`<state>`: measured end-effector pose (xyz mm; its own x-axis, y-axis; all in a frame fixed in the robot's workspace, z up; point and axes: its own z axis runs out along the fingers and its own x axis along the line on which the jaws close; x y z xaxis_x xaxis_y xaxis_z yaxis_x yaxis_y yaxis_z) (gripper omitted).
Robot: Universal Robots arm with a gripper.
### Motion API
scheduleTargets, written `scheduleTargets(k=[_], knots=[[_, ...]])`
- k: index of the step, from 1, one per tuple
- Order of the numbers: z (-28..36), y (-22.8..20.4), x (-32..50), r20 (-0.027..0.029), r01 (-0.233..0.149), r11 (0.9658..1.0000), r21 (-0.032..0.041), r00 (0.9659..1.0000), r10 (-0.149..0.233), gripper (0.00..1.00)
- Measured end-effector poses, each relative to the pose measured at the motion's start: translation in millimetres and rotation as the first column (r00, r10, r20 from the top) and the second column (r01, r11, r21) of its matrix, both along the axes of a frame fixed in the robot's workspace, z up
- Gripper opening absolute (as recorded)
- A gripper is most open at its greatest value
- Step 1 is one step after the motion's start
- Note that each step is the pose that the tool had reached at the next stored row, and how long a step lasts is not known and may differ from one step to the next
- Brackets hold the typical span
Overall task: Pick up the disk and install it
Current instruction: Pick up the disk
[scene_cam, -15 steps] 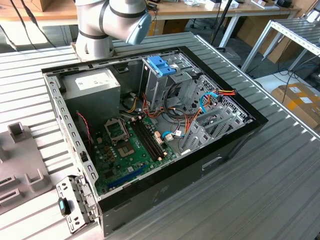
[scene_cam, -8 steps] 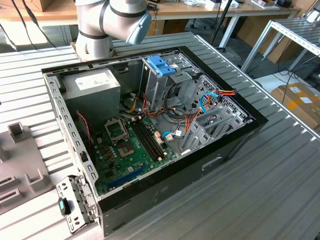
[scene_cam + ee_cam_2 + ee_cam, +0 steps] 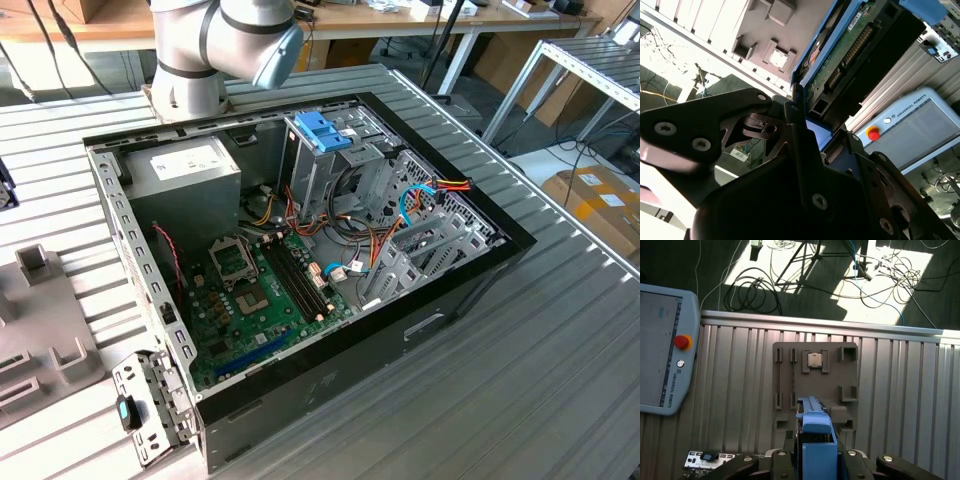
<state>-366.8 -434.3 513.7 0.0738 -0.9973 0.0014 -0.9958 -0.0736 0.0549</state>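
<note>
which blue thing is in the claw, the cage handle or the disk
The disk: its blue-railed body is clamped in the claw over the grey tray. The blue handle sits on the drive cage in the computer case.

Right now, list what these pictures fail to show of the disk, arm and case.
- Disk, held in the gripper: edge-on in the first wrist view, label face unseen; far end cut by the second wrist view's edge.
- Arm, exterior view: cut off by the top edge.
- Drive cage, exterior view: bay interior hidden by its blue handle and cables.
</note>
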Motion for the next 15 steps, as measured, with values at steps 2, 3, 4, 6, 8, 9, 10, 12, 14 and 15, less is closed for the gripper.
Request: scheduleTargets(k=[2,3,4,6,8,9,10,12,14,15], knots=[[0.0,0.0,2.0,0.0000,0.000,1.0000,0.0000,1.0000,0.000,0.37],[-0.1,0.0,3.2,0.0001,0.000,1.0000,0.0001,1.0000,0.000,0.37],[-0.1,0.0,4.1,0.0000,0.000,1.0000,0.0000,1.0000,0.000,0.37],[-0.1,0.0,7.6,0.0000,0.000,1.0000,0.0000,1.0000,0.000,0.37],[-0.2,0.0,9.5,0.0000,0.000,1.0000,0.0000,1.0000,0.000,0.37],[-0.2,0.0,10.8,0.0000,0.000,1.0000,0.0000,1.0000,0.000,0.37],[-0.2,0.0,11.8,0.0000,0.000,1.0000,0.0000,1.0000,0.000,0.37],[-0.2,0.0,14.3,0.0000,0.000,1.0000,0.0000,1.0000,0.000,0.37],[-0.3,-0.1,18.2,-0.0001,0.000,1.0000,0.0000,1.0000,0.000,0.37],[-0.4,-0.2,19.5,0.0000,0.000,1.0000,0.0000,1.0000,0.000,0.37]])
